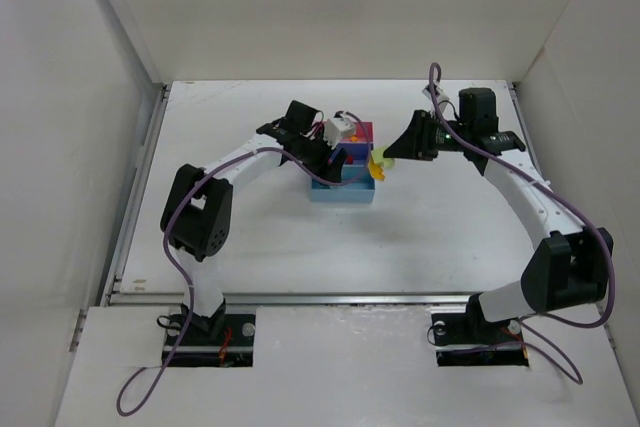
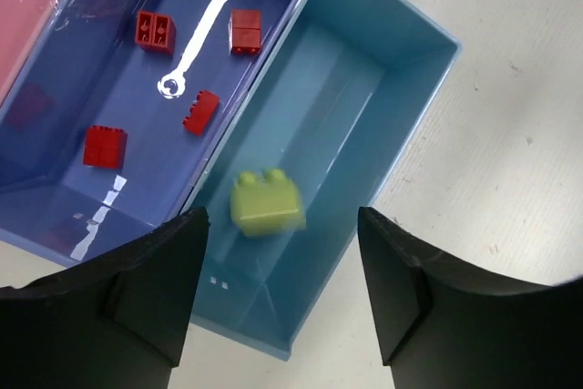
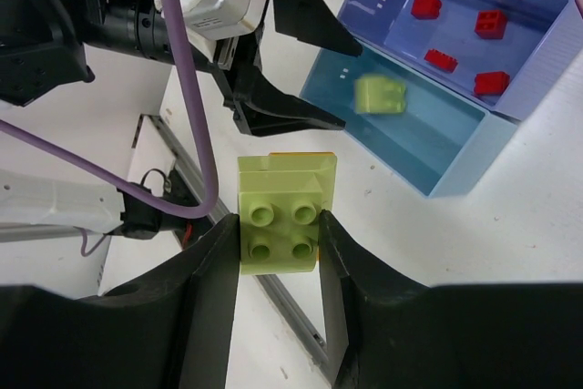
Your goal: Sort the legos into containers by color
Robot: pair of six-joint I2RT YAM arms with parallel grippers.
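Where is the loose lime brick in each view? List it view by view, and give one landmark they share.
Top external: not made out.
Left wrist: the loose lime brick, blurred, shows low centre, over the light blue bin.
Right wrist: right of centre, in the upper part, blurred, over the same bin.
Shared landmark: the light blue bin, the tray's near end in top external.

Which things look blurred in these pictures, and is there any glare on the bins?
Left wrist view: the loose lime brick against the light blue bin is smeared, the red bricks sharp; a white glare streak crosses the dark blue bin. Right wrist view: that loose brick is blurred too, while the held lime brick in the right pincer is crisp.
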